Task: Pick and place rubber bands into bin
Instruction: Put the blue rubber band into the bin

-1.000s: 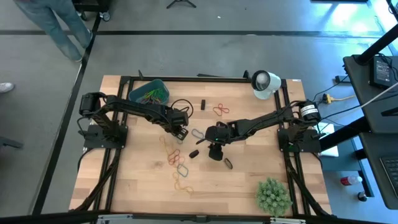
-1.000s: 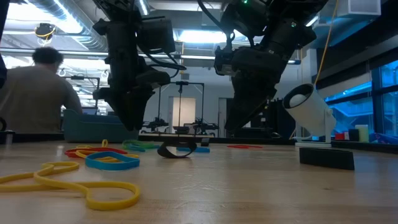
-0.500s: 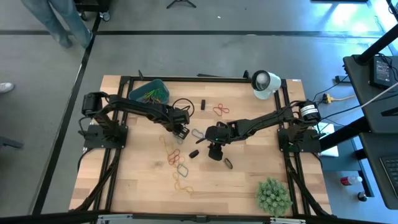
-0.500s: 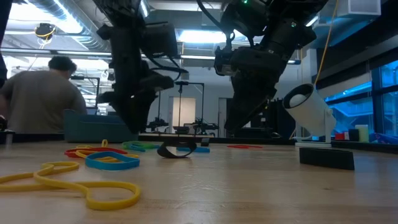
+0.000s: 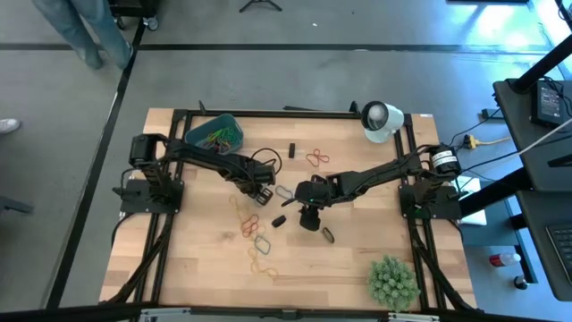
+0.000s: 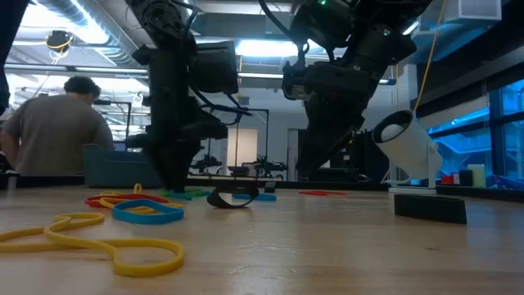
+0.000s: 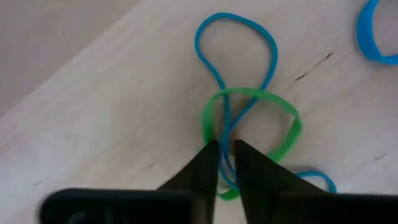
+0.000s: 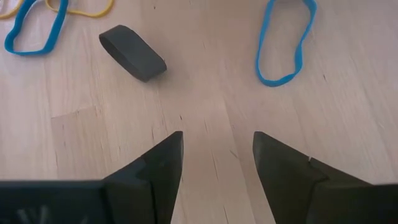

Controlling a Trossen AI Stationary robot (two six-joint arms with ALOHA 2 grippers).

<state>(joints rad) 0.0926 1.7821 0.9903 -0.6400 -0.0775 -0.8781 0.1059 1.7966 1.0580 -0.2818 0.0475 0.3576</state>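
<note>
Several rubber bands lie loose on the wooden table around its middle point(image 5: 255, 228), in yellow, red, blue and green. My left gripper point(image 5: 265, 191) is down at the table on a twisted blue band point(image 7: 236, 62) that lies crossed with a green band point(image 7: 292, 127). It is closing on the blue band. My right gripper point(image 8: 217, 146) hangs open above bare wood, between a dark band point(image 8: 132, 60) and a blue band point(image 8: 286, 43), touching neither. The teal bin point(image 5: 214, 132) sits at the far left with bands inside. My left gripper is closing on a strand of the blue band point(image 7: 225, 163) between its two fingertips, where that strand crosses the near side of the green band point(image 7: 208, 124). The fingers come from above, pointing down. Both bands lie flat on the table.
A white cup-like object point(image 5: 380, 120) stands at the far right corner and a spiky green ball point(image 5: 391, 279) at the near right. A small dark block point(image 5: 291, 149) and red bands point(image 5: 316, 159) lie toward the far edge. A person point(image 6: 53, 123) stands beyond the table.
My left gripper has come down until its fingertips reach the table at the bands. The person beyond the table has shifted. My right arm has kept still.
</note>
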